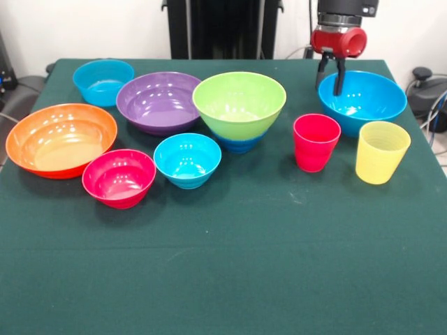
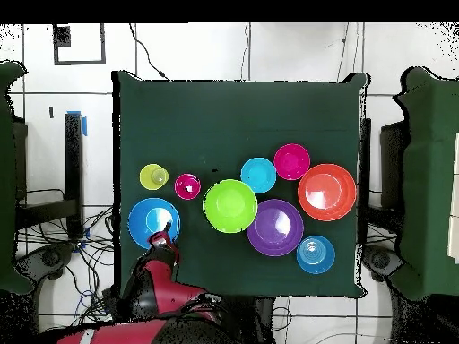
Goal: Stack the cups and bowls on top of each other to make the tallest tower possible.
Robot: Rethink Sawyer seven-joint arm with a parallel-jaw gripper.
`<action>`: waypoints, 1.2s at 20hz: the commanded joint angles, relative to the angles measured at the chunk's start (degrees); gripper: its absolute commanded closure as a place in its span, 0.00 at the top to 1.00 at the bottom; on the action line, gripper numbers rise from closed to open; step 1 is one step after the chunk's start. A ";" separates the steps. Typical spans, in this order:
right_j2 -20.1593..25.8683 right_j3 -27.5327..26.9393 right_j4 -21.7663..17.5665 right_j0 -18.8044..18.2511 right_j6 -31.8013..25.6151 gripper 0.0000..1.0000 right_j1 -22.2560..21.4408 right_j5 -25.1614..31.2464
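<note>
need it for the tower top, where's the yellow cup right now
In the front view the yellow cup stands upright at the right, beside the red cup and in front of the big blue bowl.

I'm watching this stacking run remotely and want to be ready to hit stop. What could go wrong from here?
The gripper hangs open at the far rim of the bright blue bowl; a glossy, sloped wall may slip from a pinch. The red cup and yellow cup stand just in front, so a dragged bowl could topple them. The lime green bowl already perches on a smaller blue bowl, a narrow base.

Two cups (image 1: 348,148) right of the bowls (image 1: 160,132)
</note>
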 commanded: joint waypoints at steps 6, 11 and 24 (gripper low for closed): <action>3.45 -7.20 1.99 0.68 5.43 1.00 2.64 8.20; 3.32 -7.37 1.68 0.66 5.25 1.00 3.16 8.19; 3.24 -6.17 2.29 1.27 4.85 0.00 0.43 10.41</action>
